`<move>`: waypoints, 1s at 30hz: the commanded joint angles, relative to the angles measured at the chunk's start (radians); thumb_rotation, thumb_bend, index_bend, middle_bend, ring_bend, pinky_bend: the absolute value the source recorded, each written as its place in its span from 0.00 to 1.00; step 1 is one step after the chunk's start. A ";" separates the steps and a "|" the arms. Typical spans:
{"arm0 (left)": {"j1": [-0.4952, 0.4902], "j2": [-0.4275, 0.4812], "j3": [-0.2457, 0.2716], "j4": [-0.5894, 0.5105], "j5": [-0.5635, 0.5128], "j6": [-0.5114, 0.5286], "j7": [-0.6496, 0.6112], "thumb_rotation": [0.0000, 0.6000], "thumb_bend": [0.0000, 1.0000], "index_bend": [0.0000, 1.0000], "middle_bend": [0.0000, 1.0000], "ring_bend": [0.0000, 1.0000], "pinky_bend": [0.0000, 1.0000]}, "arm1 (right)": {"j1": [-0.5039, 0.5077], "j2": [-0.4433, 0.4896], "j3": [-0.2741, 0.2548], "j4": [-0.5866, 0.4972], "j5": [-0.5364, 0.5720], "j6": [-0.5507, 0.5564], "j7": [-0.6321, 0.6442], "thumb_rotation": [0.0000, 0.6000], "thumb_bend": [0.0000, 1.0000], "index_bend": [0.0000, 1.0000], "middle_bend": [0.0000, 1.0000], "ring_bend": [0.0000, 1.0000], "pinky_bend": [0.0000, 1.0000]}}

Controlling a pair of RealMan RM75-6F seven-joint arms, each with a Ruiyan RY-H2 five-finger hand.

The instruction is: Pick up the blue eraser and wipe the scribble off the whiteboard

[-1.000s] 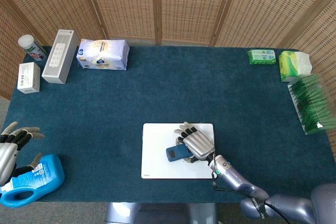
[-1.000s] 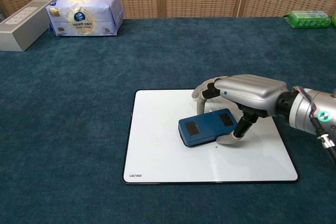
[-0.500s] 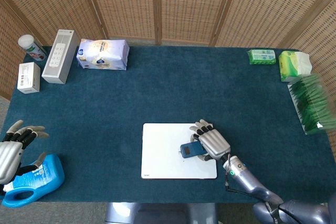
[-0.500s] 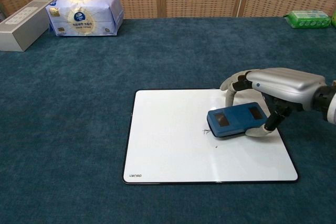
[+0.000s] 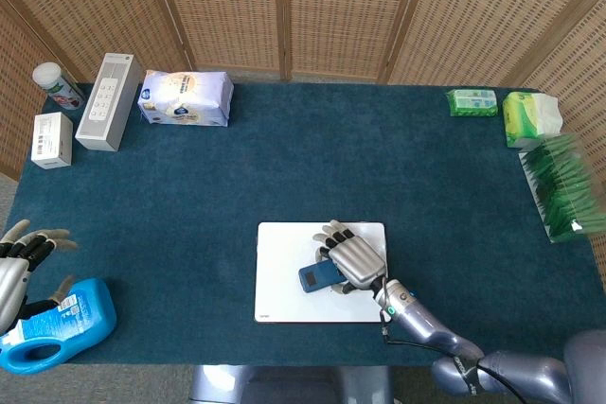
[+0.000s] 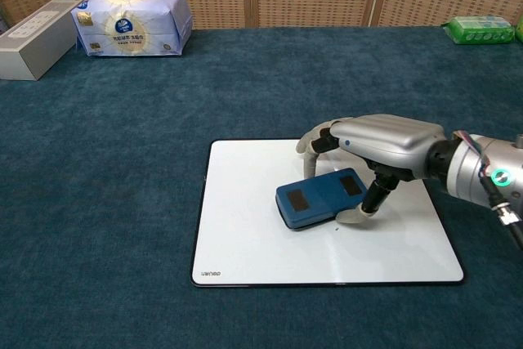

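**Right hand sweeps the eraser back to mid-board**

Right hand [image 6: 372, 153] grasps the blue eraser [image 6: 320, 198] between thumb and curled fingers, pressing it flat on the whiteboard [image 6: 245, 234]. Half a second ago the eraser sat near the board's right edge; now it is back around the middle, much where it was a second ago. That makes one full stroke out and back, so the wiping is well under way and not just beginning.

In the chest view, the small dark marks that showed just left of the eraser half a second ago now lie under or beside it. Only a tiny speck is visible on the white surface close to the eraser's near edge, by the thumb. Whether anything remains beneath the eraser cannot be told. I judge the scribble nearly gone, with perhaps one more short pass over that speck needed.

Left hand [image 5: 19, 262] is released, fingers spread and holding nothing, at the desk's [image 5: 284, 167] left edge just above the blue bottle [image 5: 66, 324]. It has barely shifted across the three moments and takes no part in the wiping.
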 commanded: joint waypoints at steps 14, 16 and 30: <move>-0.010 -0.005 -0.004 -0.007 0.006 -0.011 0.009 1.00 0.43 0.34 0.26 0.22 0.07 | -0.017 0.024 -0.022 -0.021 0.024 0.018 -0.026 1.00 0.21 0.56 0.18 0.00 0.00; -0.015 -0.008 -0.006 -0.009 0.008 -0.018 0.014 1.00 0.43 0.34 0.26 0.22 0.07 | -0.027 0.038 -0.029 -0.037 0.023 0.030 -0.029 1.00 0.21 0.56 0.18 0.00 0.00; -0.033 -0.014 -0.011 -0.009 0.006 -0.039 0.022 1.00 0.43 0.34 0.26 0.22 0.07 | -0.082 0.078 -0.064 -0.093 0.008 0.089 -0.034 1.00 0.21 0.56 0.18 0.00 0.00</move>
